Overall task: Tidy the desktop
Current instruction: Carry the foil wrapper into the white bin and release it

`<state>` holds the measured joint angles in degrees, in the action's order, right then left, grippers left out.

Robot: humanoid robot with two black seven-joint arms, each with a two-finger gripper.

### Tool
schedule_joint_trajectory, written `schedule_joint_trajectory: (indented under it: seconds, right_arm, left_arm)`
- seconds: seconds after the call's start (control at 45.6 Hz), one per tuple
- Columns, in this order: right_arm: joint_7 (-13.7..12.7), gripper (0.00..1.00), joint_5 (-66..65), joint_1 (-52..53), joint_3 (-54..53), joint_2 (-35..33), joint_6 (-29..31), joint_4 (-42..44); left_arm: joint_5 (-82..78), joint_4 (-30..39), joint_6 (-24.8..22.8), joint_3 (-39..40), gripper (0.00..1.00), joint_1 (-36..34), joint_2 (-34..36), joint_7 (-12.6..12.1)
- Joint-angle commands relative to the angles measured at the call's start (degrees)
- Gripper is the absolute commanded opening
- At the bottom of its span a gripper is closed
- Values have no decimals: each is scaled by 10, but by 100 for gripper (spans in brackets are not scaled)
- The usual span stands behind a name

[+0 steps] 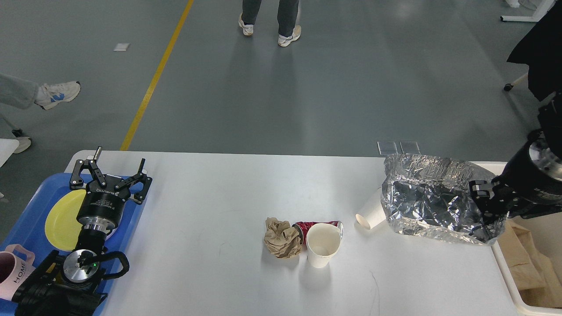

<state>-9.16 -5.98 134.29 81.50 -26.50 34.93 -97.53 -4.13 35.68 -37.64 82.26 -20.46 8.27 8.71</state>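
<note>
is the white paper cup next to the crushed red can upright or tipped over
Upright. The white paper cup stands on the desktop, its open mouth facing up, beside the crushed red can.

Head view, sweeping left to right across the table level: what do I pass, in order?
pink mug → yellow plate → left gripper → crumpled brown paper → red can → upright paper cup → tipped paper cup → foil sheet → right gripper → cream bin
</note>
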Motion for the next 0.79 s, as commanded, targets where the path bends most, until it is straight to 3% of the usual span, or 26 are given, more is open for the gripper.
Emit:
schedule_joint_trajectory:
  seconds: [0.0, 0.219, 0.373, 0.68, 0.767]
  right_arm:
    - [0, 0, -1, -2, 15, -14, -1, 4]
    - [1, 0, -22, -76, 87, -79, -9, 99]
    - [2, 0, -53, -203, 69, -162, -10, 269]
    - [2, 0, -51, -566, -165, -194, -27, 582]
    - [2, 0, -39, -677, -221, -181, -63, 670]
  left_arm:
    - [0, 0, 0, 0, 96, 0, 0, 0]
    - [0, 0, 0, 0, 96, 0, 0, 0]
    - [0, 0, -1, 0, 96, 0, 0, 0]
    - [0, 0, -1, 0, 96, 0, 0, 0]
    - [0, 0, -1, 0, 96, 0, 0, 0]
